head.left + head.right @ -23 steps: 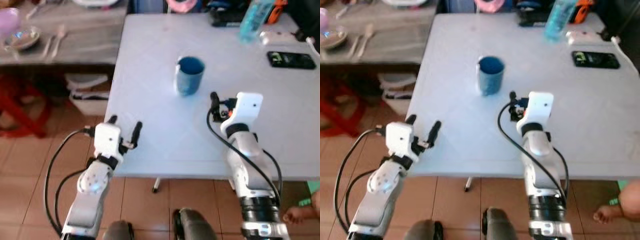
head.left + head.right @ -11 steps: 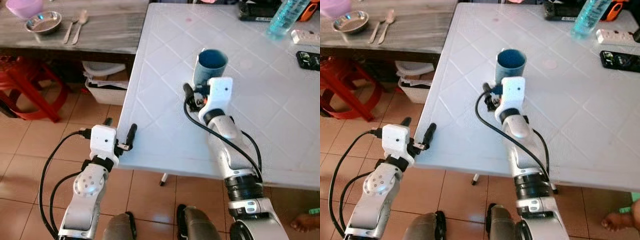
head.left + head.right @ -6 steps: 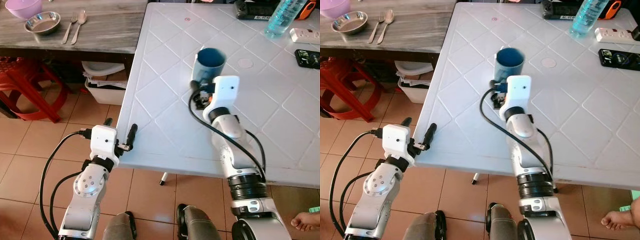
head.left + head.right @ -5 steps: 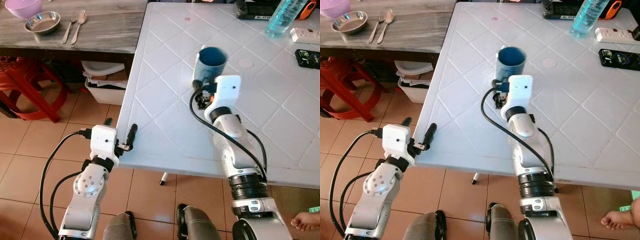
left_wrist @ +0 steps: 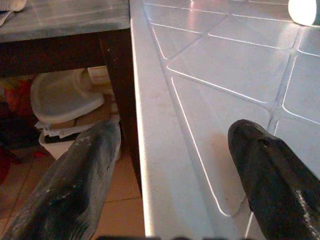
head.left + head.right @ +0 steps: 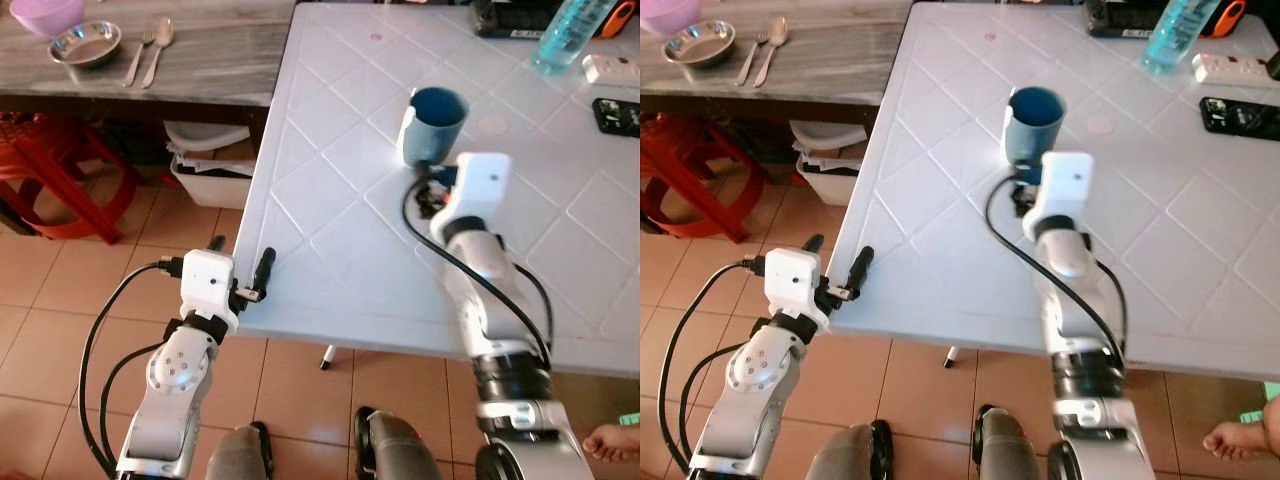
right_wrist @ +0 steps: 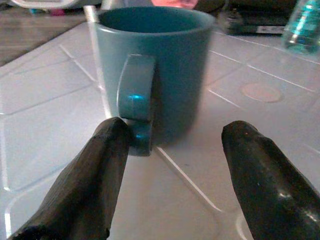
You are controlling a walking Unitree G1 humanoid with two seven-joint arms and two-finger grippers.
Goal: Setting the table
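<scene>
A blue mug (image 6: 438, 118) stands upright on the white table (image 6: 330, 250), its handle turned toward me. My right gripper (image 7: 175, 137) is open just in front of the mug, low over the table. In the right wrist view the mug (image 7: 155, 65) sits between and beyond the two fingers, and one finger (image 7: 107, 150) lies close beside the handle (image 7: 136, 100). My left gripper (image 6: 240, 254) is open at the table's near left edge. In the left wrist view its fingers (image 5: 85, 165) straddle that edge, holding nothing.
To the left is a wooden table with a steel bowl (image 6: 84, 43), a fork and spoon (image 6: 150, 52) and a purple bowl (image 6: 42, 12). Below it are a red stool (image 6: 50, 180) and a white bin (image 6: 205, 170). A bottle (image 6: 562, 35), phone (image 6: 618, 114) and power strip (image 6: 610, 68) lie far right.
My right arm has moved closer to the mug. The mug now stands slightly further right. The left arm has moved a little.
</scene>
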